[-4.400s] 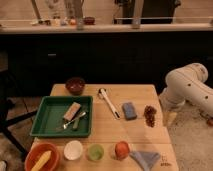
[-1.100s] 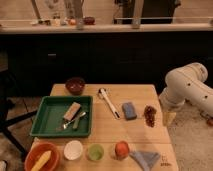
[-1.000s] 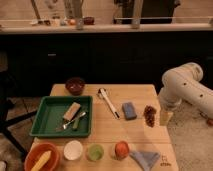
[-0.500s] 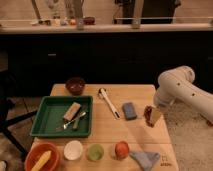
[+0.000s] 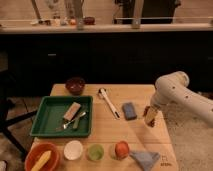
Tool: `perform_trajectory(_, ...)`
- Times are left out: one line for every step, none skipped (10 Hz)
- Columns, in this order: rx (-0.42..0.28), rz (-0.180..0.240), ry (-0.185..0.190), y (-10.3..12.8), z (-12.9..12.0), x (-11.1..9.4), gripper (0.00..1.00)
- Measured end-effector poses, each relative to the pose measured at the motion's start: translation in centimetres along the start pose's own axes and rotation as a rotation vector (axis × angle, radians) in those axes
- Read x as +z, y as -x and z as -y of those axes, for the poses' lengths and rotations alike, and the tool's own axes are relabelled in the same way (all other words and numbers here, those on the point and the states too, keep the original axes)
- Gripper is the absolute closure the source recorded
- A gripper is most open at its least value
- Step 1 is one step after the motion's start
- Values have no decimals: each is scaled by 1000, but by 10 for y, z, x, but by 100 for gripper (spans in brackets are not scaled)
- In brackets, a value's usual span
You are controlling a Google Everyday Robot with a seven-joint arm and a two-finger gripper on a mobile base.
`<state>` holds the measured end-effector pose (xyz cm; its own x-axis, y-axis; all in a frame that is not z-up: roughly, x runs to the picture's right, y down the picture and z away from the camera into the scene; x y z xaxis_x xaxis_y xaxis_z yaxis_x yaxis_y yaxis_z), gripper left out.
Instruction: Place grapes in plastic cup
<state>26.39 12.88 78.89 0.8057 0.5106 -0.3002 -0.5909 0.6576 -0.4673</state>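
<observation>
Gripper (image 5: 150, 118), jaws apart, over grapes (image 5: 146, 111) near table (image 5: 107, 131) edge; plastic cup (image 5: 95, 152) well apart.

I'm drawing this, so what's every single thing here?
wooden table: one, brown, centre
round dark red bowl: one, far left
green plastic tray: one, left side
tan block: one, in tray
metal utensil: one, silver, in tray
white-handled brush: one, middle
blue-grey sponge: one, right of brush
dark red-purple grapes: one bunch, right edge
orange bowl: one, near left corner
yellow banana: one, in orange bowl
white bowl: one, near edge
translucent light-green plastic cup: one, beside white bowl
round orange-red fruit: one, beside cup
blue-grey cloth: one, near right corner
robot arm: one, white, right
tool: one, open, at the grapes
</observation>
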Motion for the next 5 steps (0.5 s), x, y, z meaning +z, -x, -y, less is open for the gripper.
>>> perform_trajectory(23, -14, -1, 4, 1, 8, 20)
perform_trajectory(34, -20, -3, 5, 2, 10, 20)
perform_trajectory(35, -22, -3, 4, 2, 10, 20)
perform_trajectory(38, -24, -3, 2, 3, 10, 20)
perform_trajectory(38, -24, -4, 1, 3, 10, 20)
